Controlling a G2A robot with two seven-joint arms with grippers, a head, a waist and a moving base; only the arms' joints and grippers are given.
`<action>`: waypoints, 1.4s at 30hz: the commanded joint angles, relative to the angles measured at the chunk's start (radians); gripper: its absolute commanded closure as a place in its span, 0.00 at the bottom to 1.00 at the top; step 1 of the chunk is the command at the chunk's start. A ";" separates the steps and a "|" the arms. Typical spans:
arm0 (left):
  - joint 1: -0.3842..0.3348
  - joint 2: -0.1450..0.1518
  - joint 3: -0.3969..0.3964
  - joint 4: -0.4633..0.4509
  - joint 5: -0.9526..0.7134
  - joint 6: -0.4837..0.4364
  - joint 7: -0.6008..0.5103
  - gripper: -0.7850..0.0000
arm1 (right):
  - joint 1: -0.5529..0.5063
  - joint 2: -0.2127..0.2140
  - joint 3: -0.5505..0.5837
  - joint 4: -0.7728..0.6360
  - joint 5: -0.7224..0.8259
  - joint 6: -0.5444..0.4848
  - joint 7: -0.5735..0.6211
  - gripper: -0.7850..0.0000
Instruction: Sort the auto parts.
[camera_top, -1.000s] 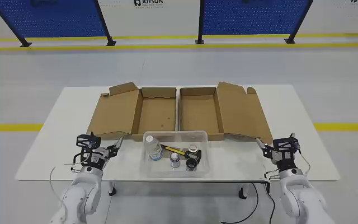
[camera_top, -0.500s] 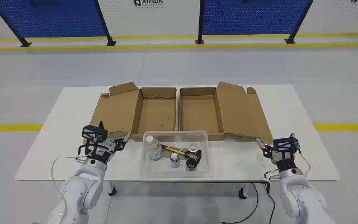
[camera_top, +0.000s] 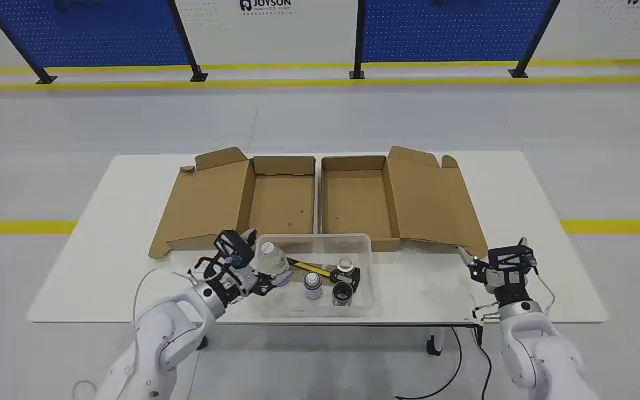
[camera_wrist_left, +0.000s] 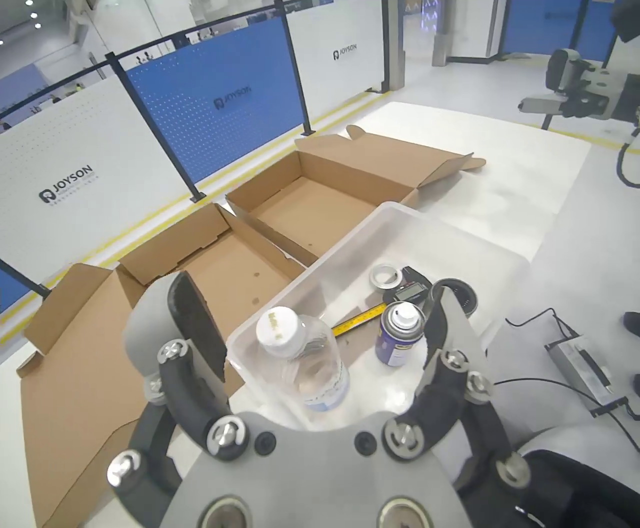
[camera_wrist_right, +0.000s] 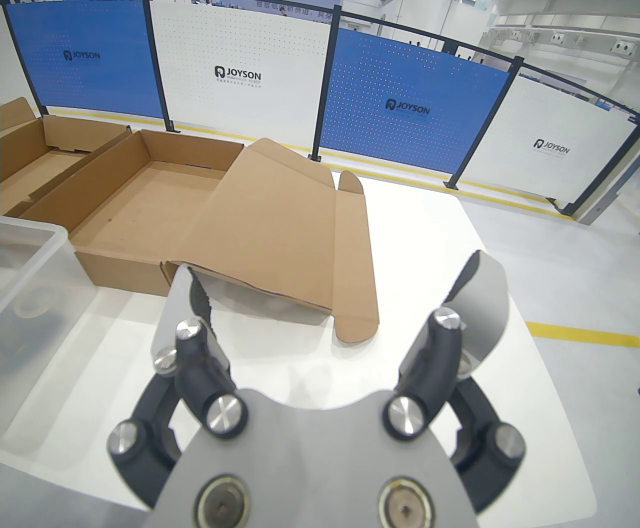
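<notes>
Top view, clear plastic bin (camera_top: 315, 237) (rounded corners)

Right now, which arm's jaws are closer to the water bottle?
The left arm: its open jaws hover beside the bottle in the clear bin; the right arm's open jaws sit beyond the bin's other end, near the table's edge.
</notes>
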 joint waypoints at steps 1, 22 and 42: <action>-0.017 -0.002 0.019 0.022 0.022 0.029 -0.009 0.00 | 0.000 0.000 0.000 0.000 0.000 0.000 0.000 0.00; -0.160 -0.019 0.129 0.228 0.009 0.100 -0.067 0.00 | 0.000 0.000 0.000 0.000 0.000 0.000 0.000 0.00; -0.175 -0.020 0.153 0.297 -0.061 0.069 -0.070 0.01 | 0.000 0.000 0.000 0.000 0.000 0.000 0.000 0.00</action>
